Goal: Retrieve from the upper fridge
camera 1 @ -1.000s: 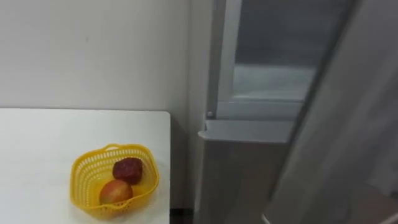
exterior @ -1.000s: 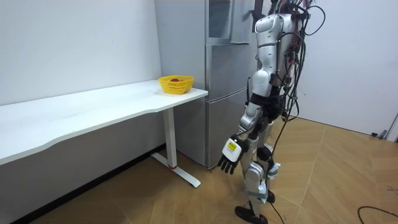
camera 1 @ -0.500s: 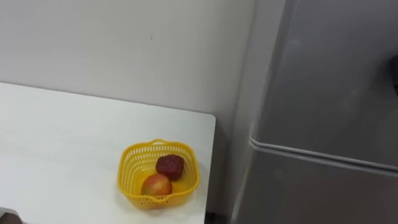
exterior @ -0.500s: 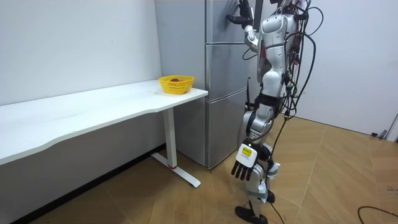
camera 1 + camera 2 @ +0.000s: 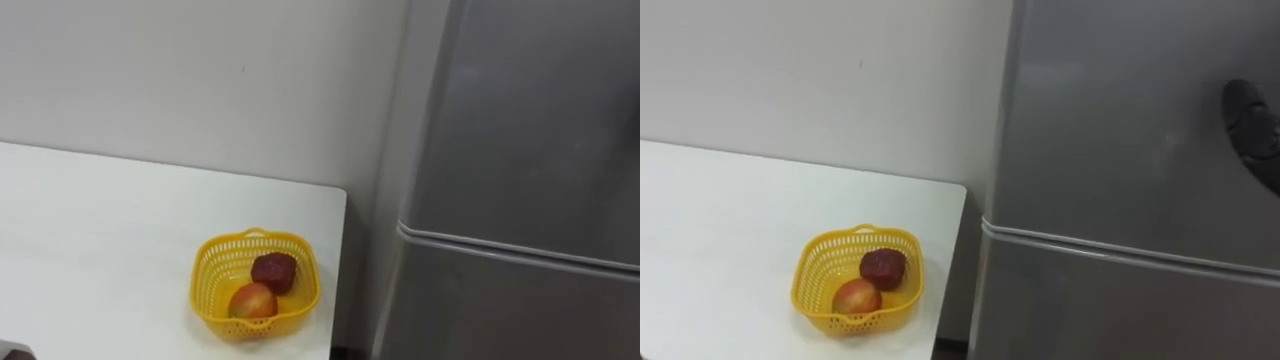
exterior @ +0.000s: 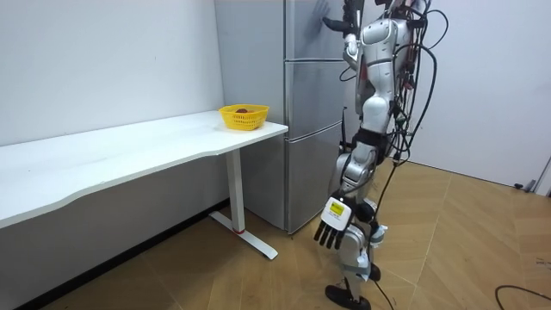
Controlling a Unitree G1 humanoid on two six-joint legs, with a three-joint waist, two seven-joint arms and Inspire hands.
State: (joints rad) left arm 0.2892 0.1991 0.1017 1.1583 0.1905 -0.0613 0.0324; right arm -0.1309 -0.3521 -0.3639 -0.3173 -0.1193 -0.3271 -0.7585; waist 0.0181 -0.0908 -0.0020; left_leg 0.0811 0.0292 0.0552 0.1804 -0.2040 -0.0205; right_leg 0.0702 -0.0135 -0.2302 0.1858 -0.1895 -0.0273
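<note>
Hanging low beside the robot's leg in the room view, the left robot hand (image 6: 331,226) has its fingers straight and apart, and it holds nothing. The right robot hand (image 5: 1255,135) is raised against the upper door (image 5: 530,120) of the fridge (image 6: 301,129). It shows as a dark shape at the right eye view's edge, and whether its fingers are apart or together cannot be told. The robot stands just before the fridge, facing it. The upper door is shut, flush above the lower door (image 5: 500,310). A yellow basket (image 5: 205,300) stands on the counter (image 5: 100,250) near its right edge, next to the fridge. It holds a dark red fruit (image 5: 274,270) and a red-yellow fruit (image 5: 252,300), which touch.
</note>
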